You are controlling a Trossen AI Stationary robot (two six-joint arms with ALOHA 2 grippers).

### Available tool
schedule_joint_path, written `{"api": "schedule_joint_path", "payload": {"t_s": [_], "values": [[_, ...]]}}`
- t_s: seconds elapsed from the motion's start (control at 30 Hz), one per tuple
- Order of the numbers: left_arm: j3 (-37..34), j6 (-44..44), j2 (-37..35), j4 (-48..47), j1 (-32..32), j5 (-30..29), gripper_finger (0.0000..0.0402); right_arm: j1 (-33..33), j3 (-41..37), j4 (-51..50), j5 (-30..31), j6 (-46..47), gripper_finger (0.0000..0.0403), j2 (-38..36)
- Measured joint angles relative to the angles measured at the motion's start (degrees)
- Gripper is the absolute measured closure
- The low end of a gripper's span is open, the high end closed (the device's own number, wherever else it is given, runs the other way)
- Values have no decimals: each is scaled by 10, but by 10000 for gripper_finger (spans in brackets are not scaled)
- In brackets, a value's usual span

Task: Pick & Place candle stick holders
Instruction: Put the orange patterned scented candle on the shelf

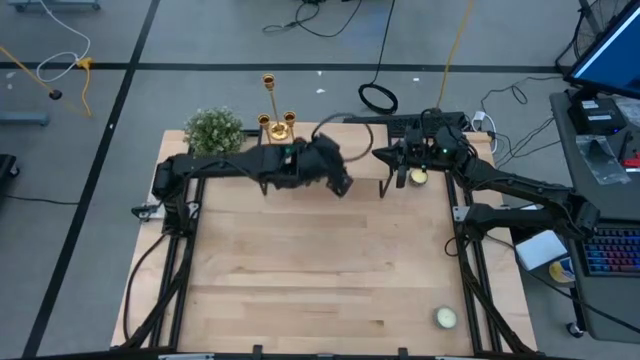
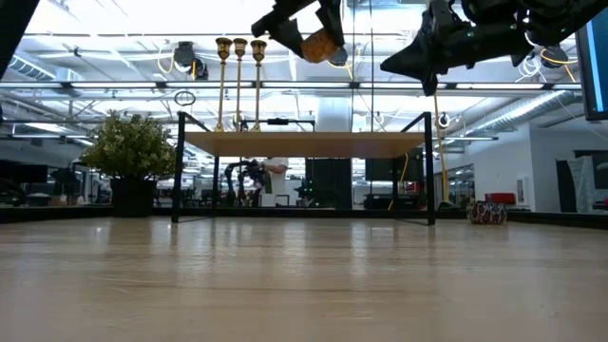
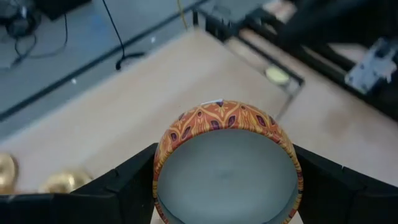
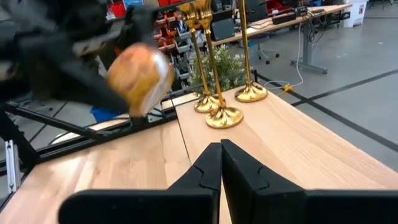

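The three gold candle stick holders (image 1: 276, 122) stand upright in a tight cluster on a raised wooden shelf over the far part of the table (image 1: 320, 270), just beside the small bushy green plant (image 1: 213, 130) at the far left corner. In the low view their thin stems (image 2: 238, 81) rise side by side with the small cups at nearly the same height. The right wrist view shows their round flared bases (image 4: 224, 116) resting on the wood close together, one set a little farther back toward the shelf edge.

The left gripper (image 1: 338, 180) hangs in the air over the far middle of the table, to the right of the holders and apart from them. Its fingers (image 3: 124, 183) are spread wide around a round candle in an orange patterned wrap (image 3: 227, 165), which they clamp from both sides; the pale top of the candle faces the wrist camera. In the low view the same candle (image 2: 321, 45) is lifted well above the tabletop.

The right gripper (image 1: 397, 172) sits raised over the far right part of the table, its two fingers (image 4: 208, 171) pressed fully together with nothing between them. It points toward the holders, which stand well ahead of it. A pale candle (image 1: 418, 177) lies just beside it, and another (image 1: 445, 318) lies near the table's front right corner.
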Motion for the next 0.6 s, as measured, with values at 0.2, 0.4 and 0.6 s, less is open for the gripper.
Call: {"api": "schedule_joint_path", "payload": {"t_s": [0.2, 0.4, 0.6], "values": [[1, 46, 4, 69, 25, 3, 109, 0, 0, -22, 0, -12, 399, 0], [2, 48, 10, 79, 28, -5, 109, -1, 0, -30, 0, -21, 399, 0], [2, 44, 18, 81, 28, -8, 109, -16, 0, -30, 0, -25, 399, 0]]}}
